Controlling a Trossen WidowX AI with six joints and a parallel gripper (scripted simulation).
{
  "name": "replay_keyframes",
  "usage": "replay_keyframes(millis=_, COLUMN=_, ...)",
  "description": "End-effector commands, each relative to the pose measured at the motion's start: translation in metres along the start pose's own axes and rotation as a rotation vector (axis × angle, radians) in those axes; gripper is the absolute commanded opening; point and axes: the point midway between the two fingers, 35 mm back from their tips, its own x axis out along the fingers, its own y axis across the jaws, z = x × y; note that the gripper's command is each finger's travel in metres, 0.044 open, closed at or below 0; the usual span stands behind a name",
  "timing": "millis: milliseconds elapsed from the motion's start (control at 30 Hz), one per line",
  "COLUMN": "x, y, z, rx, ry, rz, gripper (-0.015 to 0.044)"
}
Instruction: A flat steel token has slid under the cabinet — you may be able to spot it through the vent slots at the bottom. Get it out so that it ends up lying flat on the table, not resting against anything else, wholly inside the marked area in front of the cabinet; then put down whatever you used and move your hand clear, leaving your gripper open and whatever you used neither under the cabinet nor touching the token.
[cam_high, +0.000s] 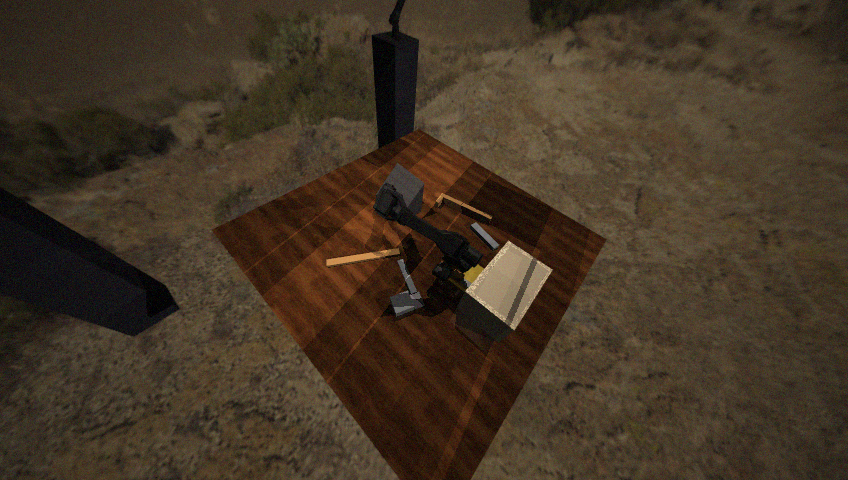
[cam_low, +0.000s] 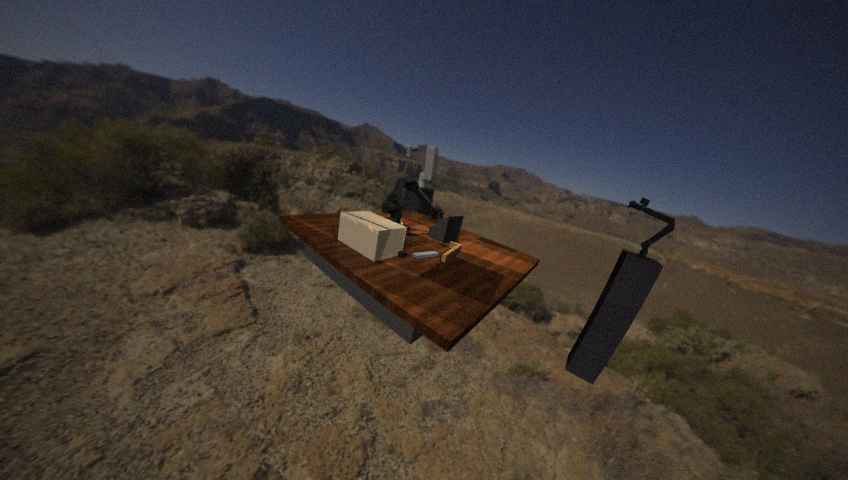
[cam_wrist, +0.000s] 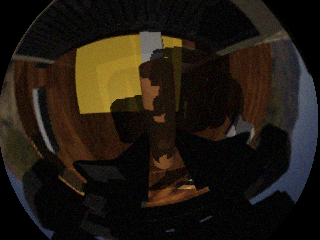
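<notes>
The cream-topped cabinet stands on the table; its dark front crosses the top of the wrist view. The yellow marked area lies before it, partly hidden in the top view. My gripper is shut on a brown rod low in front of the cabinet. The rod points toward the cabinet and has a dark far end. A flat grey piece shows just beyond that end, over the yellow area; I cannot tell whether it is the token or whether it touches the rod.
A grey bar lies beside the marked area. An L-shaped wooden piece is farther off. A wooden stick and a grey block with a grey strip lie on the other side. A grey box stands near the arm's base.
</notes>
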Motion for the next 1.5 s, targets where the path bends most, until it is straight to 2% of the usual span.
replay_keyframes(millis=0, x=0.001, y=0.003, z=-0.003, rx=-0.007, ry=0.003, rz=0.006, gripper=0.0)
replay_keyframes(millis=1467, x=0.001, y=0.0, z=-0.044, rx=-0.009, ry=0.005, rz=0.006, gripper=0.0)
